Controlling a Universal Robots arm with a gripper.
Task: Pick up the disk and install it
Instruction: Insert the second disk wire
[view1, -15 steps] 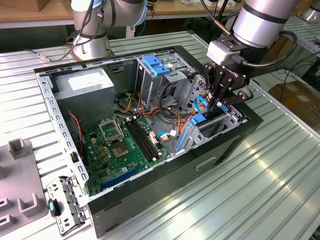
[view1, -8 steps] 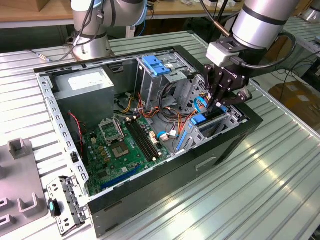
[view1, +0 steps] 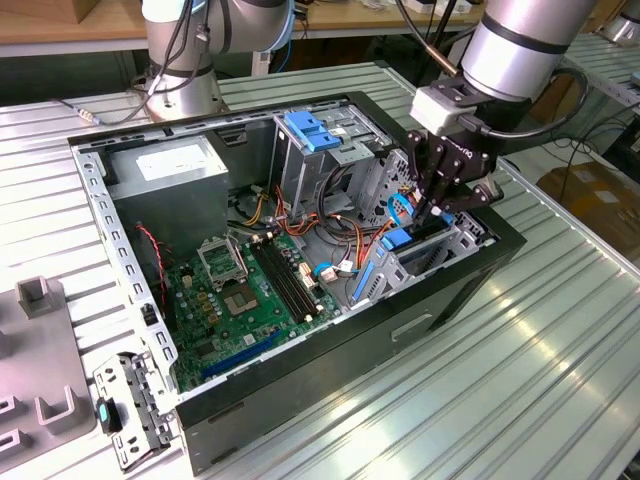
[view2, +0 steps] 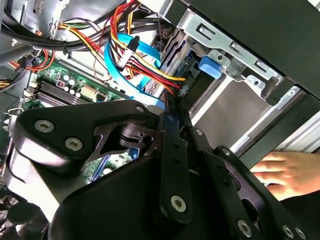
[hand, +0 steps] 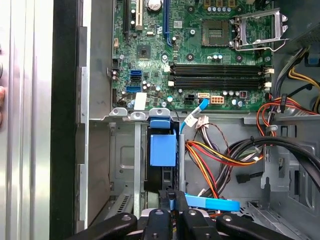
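The disk (hand: 162, 150) stands on edge in a slot of the metal drive bay (hand: 117, 165) at the front of the open computer case (view1: 300, 400). Its blue rail and dark body face the first wrist view. In the exterior view its blue end (view1: 403, 242) pokes up from the bay on the exterior view's right. My gripper (view1: 435, 212) hangs straight over that slot. Its black fingers are shut together, with the tips (hand: 171, 197) at the disk's near end. In the second wrist view the gripper (view2: 170, 107) points into the bay beside the cable bundle.
Orange, yellow and blue cables (view2: 135, 55) crowd the bay's inner side. The motherboard (view1: 240, 295) and a grey power-supply box (view1: 170, 175) fill the case. A person's hand (view2: 285, 172) rests outside the case wall. A loose bracket (view1: 125, 405) lies on the ribbed table.
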